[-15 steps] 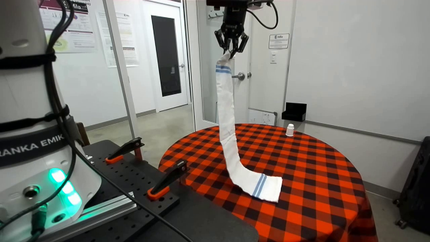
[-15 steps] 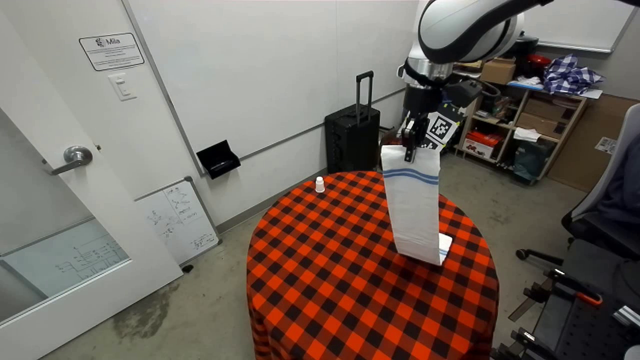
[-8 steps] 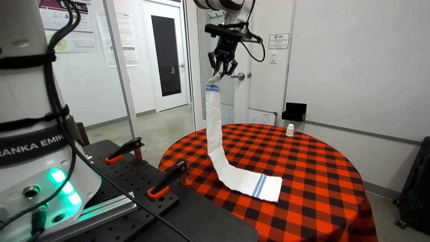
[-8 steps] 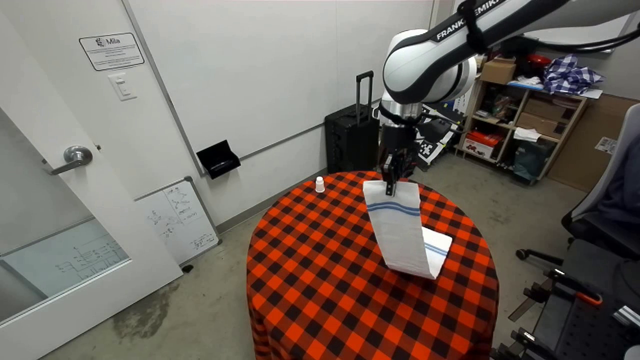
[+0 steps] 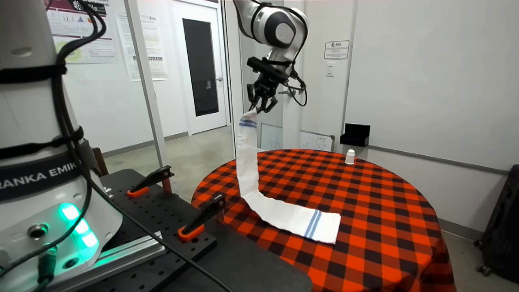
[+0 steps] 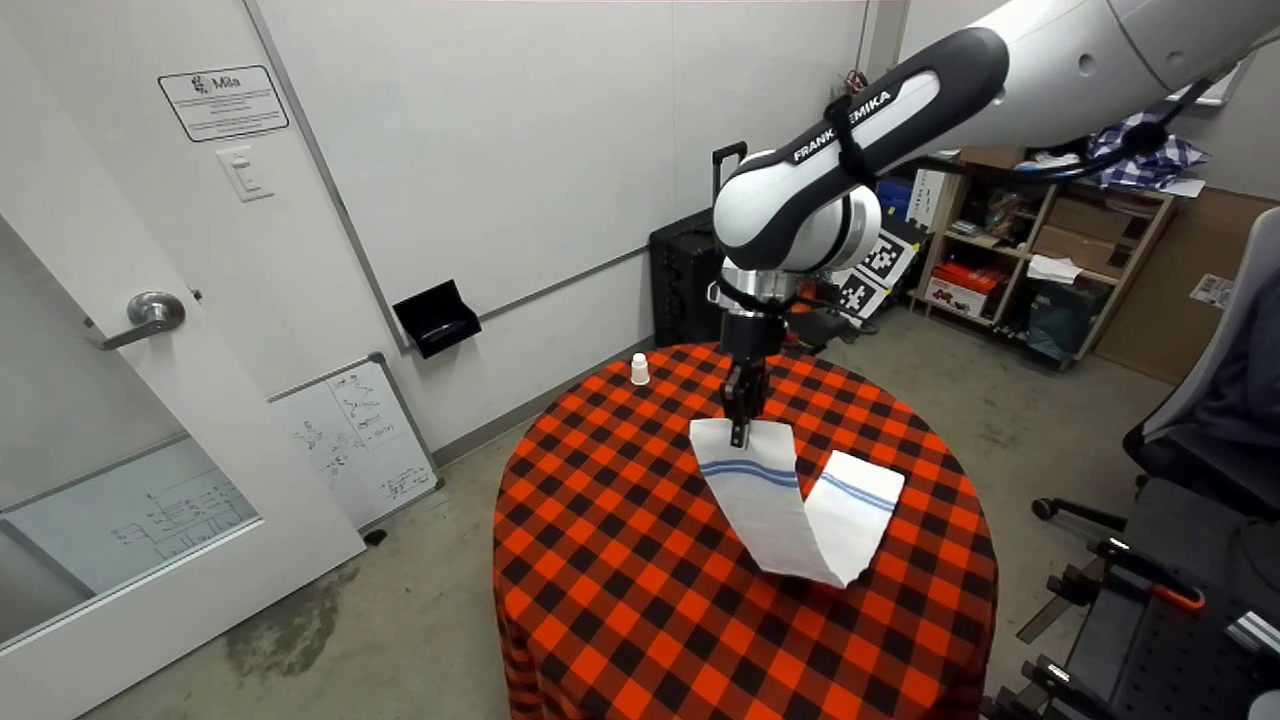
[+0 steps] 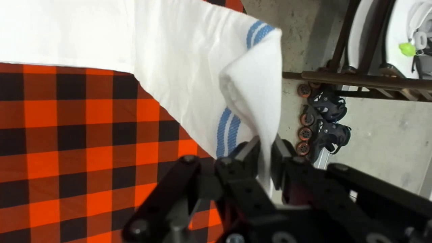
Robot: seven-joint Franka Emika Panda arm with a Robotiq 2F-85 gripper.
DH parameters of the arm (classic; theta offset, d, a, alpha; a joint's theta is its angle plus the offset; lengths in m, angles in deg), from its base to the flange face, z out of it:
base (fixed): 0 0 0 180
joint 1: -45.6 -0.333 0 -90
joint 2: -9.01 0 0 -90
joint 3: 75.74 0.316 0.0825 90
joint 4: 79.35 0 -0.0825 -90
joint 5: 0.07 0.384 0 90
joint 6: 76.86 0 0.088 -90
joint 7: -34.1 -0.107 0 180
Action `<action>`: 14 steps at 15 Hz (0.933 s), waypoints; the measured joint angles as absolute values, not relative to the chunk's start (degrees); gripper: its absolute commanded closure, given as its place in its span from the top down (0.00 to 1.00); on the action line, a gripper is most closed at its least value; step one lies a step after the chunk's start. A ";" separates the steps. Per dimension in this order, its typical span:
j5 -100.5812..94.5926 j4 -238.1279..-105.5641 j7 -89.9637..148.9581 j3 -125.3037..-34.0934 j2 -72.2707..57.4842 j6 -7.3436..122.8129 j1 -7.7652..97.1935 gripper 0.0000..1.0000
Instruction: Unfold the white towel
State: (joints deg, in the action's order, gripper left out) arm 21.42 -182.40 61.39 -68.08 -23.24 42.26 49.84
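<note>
Jaws are pinching one blue-striped end of the white towel (image 5: 263,205); below them it is hanging, bending, its other striped end lying flat on the checked tablecloth (image 5: 385,211).

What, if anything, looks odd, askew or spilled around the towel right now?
Nothing looks spilled or damaged. Only the white towel looks uneven: in the wrist view, its raised end puckers and curls where the hand pinches it, likely just from the grip. The other end lies flat on the checked tablecloth.
</note>
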 measured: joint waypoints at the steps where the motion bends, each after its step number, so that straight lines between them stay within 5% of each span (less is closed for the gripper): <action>1: 21.73 -181.51 61.39 -67.59 -24.71 42.26 49.95 0.02; 14: 22.95 -175.83 61.54 -62.77 -37.99 42.98 51.39 0.02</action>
State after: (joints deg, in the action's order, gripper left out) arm 22.95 -175.83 61.54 -62.77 -37.99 42.98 51.39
